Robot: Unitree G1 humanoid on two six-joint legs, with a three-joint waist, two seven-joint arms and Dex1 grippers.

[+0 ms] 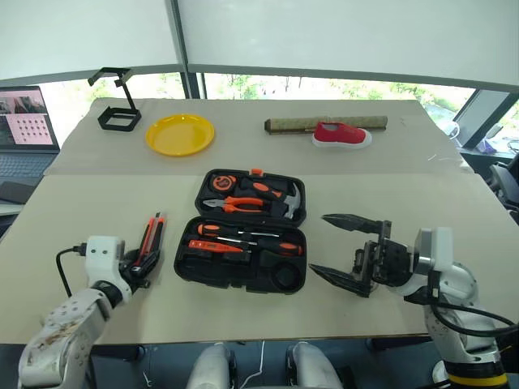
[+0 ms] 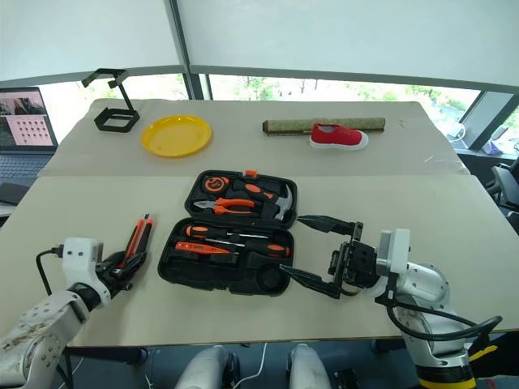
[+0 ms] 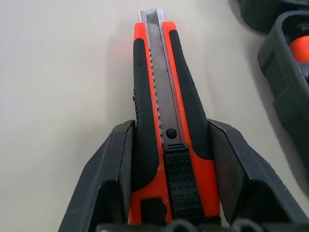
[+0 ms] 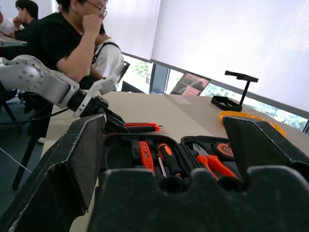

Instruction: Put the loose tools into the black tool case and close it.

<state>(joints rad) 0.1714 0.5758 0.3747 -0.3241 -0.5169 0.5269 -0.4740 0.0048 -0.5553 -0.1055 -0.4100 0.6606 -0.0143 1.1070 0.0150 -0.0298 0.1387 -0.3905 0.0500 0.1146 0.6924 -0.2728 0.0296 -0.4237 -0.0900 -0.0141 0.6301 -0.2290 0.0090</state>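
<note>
Left of the open tool case, the left gripper clamps the utility knife; the right gripper, right of it, gapes wide.

the rear end of the utility knife is cut off by the lower edge of the left wrist view, and the two black fingers cover its sides there. in the same view the black tool case is cut by the side edge, so its contents stay unclear. in the head views the left gripper hides the near end of the knife. the laptop is cut by the edge. the small slots at the case's near edge are too dark to tell.
</note>
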